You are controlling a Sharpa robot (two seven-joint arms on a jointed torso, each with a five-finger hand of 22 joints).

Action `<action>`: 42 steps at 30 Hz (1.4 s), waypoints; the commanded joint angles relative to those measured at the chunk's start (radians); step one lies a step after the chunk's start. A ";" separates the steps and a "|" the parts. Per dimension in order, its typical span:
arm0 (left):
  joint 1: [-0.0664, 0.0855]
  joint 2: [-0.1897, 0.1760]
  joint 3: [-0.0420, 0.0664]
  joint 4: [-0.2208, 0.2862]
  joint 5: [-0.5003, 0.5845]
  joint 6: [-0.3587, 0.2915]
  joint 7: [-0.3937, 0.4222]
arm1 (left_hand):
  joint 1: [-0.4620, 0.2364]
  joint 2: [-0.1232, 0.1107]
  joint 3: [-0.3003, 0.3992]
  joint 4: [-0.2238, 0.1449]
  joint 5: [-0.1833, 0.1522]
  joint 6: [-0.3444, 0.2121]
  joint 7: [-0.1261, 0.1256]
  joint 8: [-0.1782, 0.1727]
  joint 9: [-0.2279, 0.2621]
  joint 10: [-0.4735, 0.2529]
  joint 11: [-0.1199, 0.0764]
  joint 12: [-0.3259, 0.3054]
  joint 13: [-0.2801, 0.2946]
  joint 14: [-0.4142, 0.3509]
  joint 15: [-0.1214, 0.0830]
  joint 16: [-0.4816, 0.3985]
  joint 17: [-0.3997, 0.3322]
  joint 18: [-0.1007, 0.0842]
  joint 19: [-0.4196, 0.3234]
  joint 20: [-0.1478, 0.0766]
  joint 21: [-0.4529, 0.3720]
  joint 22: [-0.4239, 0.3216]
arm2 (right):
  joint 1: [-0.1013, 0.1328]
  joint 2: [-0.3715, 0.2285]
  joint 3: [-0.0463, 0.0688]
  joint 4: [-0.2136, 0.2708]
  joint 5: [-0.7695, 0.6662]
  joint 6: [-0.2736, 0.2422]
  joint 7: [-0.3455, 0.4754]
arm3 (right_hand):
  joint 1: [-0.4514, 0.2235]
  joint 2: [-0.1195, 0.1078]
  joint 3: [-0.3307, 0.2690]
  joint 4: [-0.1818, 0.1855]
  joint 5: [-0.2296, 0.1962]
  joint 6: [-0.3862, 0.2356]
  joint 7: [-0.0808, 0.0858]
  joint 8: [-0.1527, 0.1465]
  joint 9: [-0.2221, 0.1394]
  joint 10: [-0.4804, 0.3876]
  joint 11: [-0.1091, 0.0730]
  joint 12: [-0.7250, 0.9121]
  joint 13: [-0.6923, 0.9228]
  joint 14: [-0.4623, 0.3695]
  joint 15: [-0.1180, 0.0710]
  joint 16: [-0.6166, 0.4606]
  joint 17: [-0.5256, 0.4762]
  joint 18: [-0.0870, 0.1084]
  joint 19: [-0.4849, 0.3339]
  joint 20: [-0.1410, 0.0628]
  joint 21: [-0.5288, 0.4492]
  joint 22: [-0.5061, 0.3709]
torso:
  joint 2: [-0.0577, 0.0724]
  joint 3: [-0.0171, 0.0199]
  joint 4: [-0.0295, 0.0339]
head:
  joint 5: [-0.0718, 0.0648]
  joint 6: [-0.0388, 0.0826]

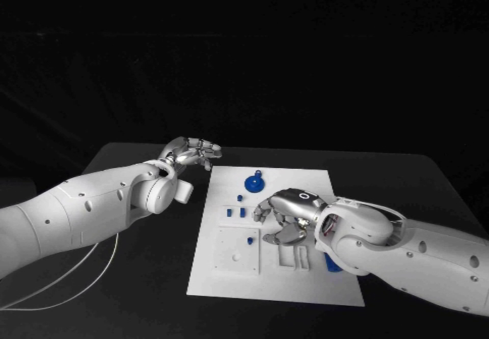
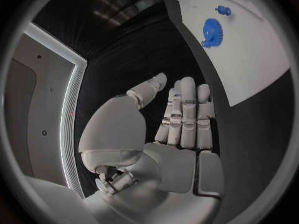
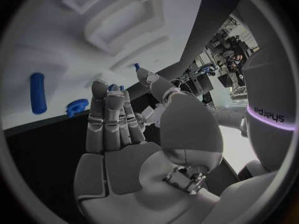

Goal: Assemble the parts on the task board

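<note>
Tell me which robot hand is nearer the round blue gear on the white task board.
Left. The right robot hand hovers over the white task board, farther from the round blue gear; the left robot hand hangs off the board's far left corner, closer to it.

Head view is dim: the flat black table [image 1: 133, 282] and backdrop merge into darkness. I read the flat white rectangular task board [image 1: 306, 286] as the brightest surface, evenly lit, no hard glare. Faint shadows sit under the silver many-fingered right hand [image 1: 285, 212]. Both wrist views bend straight edges strongly toward their dark circular rims. Detail near those rims goes soft.
</note>
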 commanded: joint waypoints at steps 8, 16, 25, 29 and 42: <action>0.001 0.003 0.001 -0.002 0.006 0.011 0.009 | -0.007 0.000 -0.004 -0.001 0.004 -0.006 -0.002 0.005 0.002 -0.002 0.003 -0.002 0.001 0.004 0.001 -0.005 0.002 0.013 0.001 -0.011 -0.002 0.001 | 0.044 -0.096 0.053 0.015 0.066 0.042 -0.005 | 0.010 -0.006 -0.014 -0.001 -0.022 0.001 -0.003 0.005 -0.003 0.011 -0.001 -0.001 -0.014 0.002 0.003 0.017 -0.002 0.015 0.010 -0.004 -0.001 0.013 | -0.002 0.0010 -0.0032 | -0.019 0.017; 0.001 0.001 0.001 -0.004 0.006 0.013 0.009 | -0.008 0.001 -0.004 -0.001 0.004 -0.006 -0.002 0.005 0.002 -0.002 0.003 -0.002 0.002 0.004 0.001 -0.005 0.002 0.013 0.001 -0.011 -0.003 0.002 | 0.051 -0.129 0.053 -0.026 0.030 0.078 -0.016 | -0.022 -0.031 -0.069 -0.001 -0.063 -0.015 -0.015 0.003 -0.007 -0.008 0.008 -0.012 -0.036 -0.008 0.012 0.024 -0.004 0.015 0.000 -0.002 -0.001 0.016 | 0.000 0.0028 -0.0025 | -0.024 0.024; 0.001 0.002 0.001 -0.005 0.006 0.014 0.009 | -0.008 0.001 -0.004 -0.001 0.004 -0.007 -0.002 0.005 0.002 -0.002 0.004 -0.002 0.002 0.004 0.001 -0.006 0.003 0.013 0.001 -0.011 -0.003 0.002 | 0.051 -0.125 0.041 -0.049 0.010 0.143 -0.034 | -0.039 -0.033 -0.107 0.005 -0.169 -0.040 -0.052 0.003 -0.007 -0.022 0.001 -0.008 -0.063 -0.021 0.006 0.026 -0.013 0.015 -0.013 0.002 -0.010 0.014 | 0.001 0.0014 -0.0003 | -0.027 0.025; 0.001 0.000 0.001 -0.007 0.006 0.014 0.008 | -0.009 0.001 -0.005 -0.001 0.004 -0.007 -0.002 0.005 0.002 -0.002 0.004 -0.002 0.002 0.004 0.001 -0.006 0.003 0.013 0.001 -0.011 -0.003 0.002 | 0.051 -0.119 0.035 -0.050 0.011 0.145 -0.026 | -0.038 -0.021 -0.110 0.007 -0.224 -0.038 -0.048 0.010 -0.004 0.003 -0.007 0.004 -0.067 -0.017 -0.002 0.029 -0.017 0.015 -0.009 -0.001 -0.010 0.013 | 0.002 0.0035 -0.0008 | -0.028 0.026; 0.000 0.001 0.001 -0.007 0.006 0.017 0.008 | -0.009 0.001 -0.005 0.000 0.004 -0.007 -0.002 0.005 0.002 -0.003 0.004 -0.002 0.002 0.004 0.001 -0.006 0.003 0.013 0.001 -0.011 -0.003 0.002 | 0.044 -0.110 0.021 -0.054 -0.071 0.105 -0.030 | 0.054 0.056 -0.041 0.002 -0.234 0.046 -0.028 0.057 0.009 0.140 -0.044 0.067 -0.053 -0.002 -0.038 0.037 -0.026 0.015 0.011 -0.010 -0.001 0.015 | 0.002 0.0014 0.0007 | -0.032 0.022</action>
